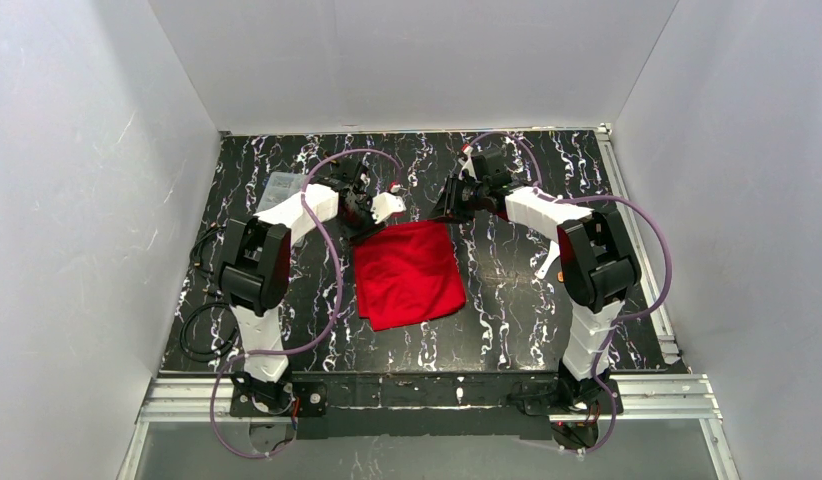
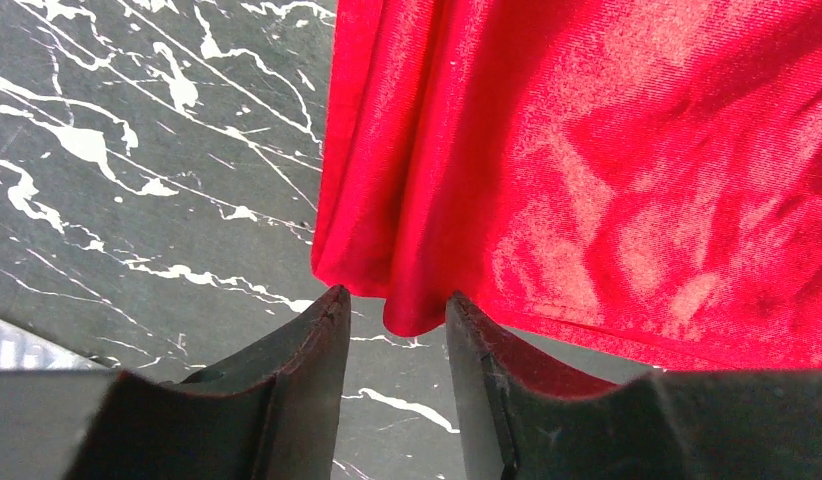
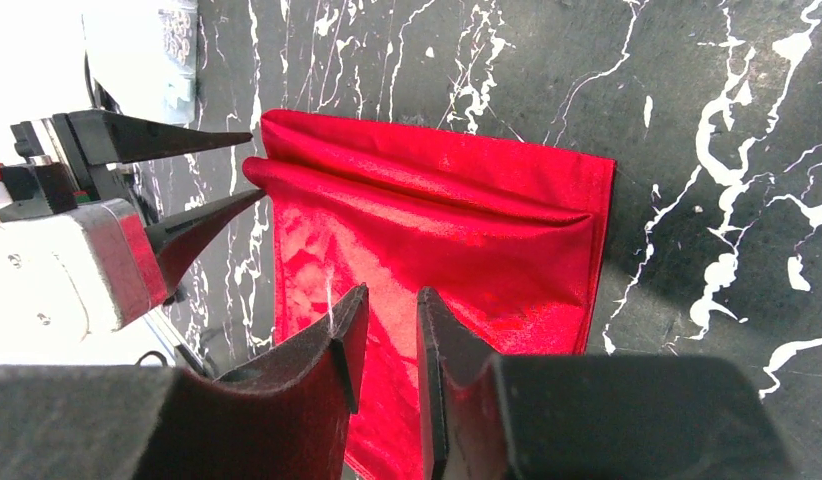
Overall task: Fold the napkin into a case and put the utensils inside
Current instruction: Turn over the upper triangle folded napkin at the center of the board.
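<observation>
Seen from above, a black desk with white marbled veins sits inside white walls, with two white-and-black robot arms mounted at its near edge. A bright red napkin lies flat near the middle of the desk, between the two arms. It is a roughly square shape, turned slightly askew. Both arms reach inward to its far edge: the left gripper at the far left corner, the right gripper at the far right corner. A clear plastic box rests on the desk behind the left arm, apart from the cloth.

In the left wrist view, the shiny, creased napkin fills the upper right. One corner of the cloth bunches into a small fold that dips between the jaws of the left gripper. The jaws stand apart around that fold, and bare desk shows between the fold and the jaw on the left of the view.

In the right wrist view, the napkin shows layered folds running along its length. The right gripper hangs over the far edge of the cloth. Its jaws are apart by only a narrow gap, red cloth shows through that gap, and nothing is visibly clamped. Across the cloth, the left gripper straddles the folded ridge with its jaws spread.
</observation>
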Robot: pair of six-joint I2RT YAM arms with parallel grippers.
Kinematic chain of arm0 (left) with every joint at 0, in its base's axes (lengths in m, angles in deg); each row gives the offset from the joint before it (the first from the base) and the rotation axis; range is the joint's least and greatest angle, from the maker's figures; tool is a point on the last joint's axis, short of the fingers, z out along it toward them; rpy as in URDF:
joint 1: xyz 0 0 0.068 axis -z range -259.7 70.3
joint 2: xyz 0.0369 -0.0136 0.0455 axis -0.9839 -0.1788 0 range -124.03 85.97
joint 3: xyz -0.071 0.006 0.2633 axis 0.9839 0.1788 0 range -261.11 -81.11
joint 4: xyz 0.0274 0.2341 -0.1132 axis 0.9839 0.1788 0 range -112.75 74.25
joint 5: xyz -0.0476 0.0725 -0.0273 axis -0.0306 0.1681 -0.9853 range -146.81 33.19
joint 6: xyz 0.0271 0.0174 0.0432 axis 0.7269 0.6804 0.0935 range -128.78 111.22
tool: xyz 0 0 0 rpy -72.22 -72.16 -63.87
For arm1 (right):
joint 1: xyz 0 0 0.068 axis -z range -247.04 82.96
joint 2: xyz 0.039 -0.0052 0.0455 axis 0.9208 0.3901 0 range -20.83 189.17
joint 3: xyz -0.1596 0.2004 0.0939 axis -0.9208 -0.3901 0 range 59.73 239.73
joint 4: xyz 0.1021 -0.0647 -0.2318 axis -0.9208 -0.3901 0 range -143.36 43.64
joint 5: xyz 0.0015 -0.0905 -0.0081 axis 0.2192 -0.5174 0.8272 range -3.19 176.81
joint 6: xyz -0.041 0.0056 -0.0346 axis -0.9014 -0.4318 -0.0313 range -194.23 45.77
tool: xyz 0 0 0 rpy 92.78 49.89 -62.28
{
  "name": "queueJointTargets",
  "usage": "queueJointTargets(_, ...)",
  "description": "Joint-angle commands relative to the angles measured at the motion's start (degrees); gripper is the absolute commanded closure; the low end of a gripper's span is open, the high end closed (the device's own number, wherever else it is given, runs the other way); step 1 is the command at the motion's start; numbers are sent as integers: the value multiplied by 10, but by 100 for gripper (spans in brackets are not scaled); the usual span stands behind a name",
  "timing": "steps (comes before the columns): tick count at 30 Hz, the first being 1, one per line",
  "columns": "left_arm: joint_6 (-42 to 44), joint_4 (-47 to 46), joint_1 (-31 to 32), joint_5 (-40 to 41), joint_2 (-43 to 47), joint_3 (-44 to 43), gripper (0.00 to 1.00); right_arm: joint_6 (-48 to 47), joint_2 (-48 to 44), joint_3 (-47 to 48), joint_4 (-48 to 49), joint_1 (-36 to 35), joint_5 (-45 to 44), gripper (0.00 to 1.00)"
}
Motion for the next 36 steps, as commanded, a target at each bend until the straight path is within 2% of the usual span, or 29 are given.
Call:
queueJointTargets(1, -8, 35, -5, -21, 20, -9, 60, -1, -2, -12, 18, 1, 12, 68)
queueJointTargets(5, -3, 4, -5, -11, 30, 10, 59, 5, -1, -18, 26, 1, 14, 68)
queueJointTargets(7, -2, -1, -5, -7, 26, 7, 63, 7, -1, -21, 30, 1, 16, 68)
queueJointTargets(14, 8, 3, -5, 6, 2, -13, 94, 10, 0, -24, 37, 1, 17, 69)
queueJointTargets(17, 9, 7, -5, 11, -6, -21, 100, 13, 3, -24, 40, 0, 20, 70)
queueJointTargets(27, 11, 16, -6, -2, 4, -27, 99, 13, 9, -37, 43, -6, 6, 71)
queueJointTargets(31, 20, 59, -7, -31, 37, -25, 80, 2, 5, -40, 32, -11, -9, 68)
queueJointTargets(36, 63, 77, -22, -38, 86, 1, 71, -1, 20, -38, 29, -24, -26, 68)
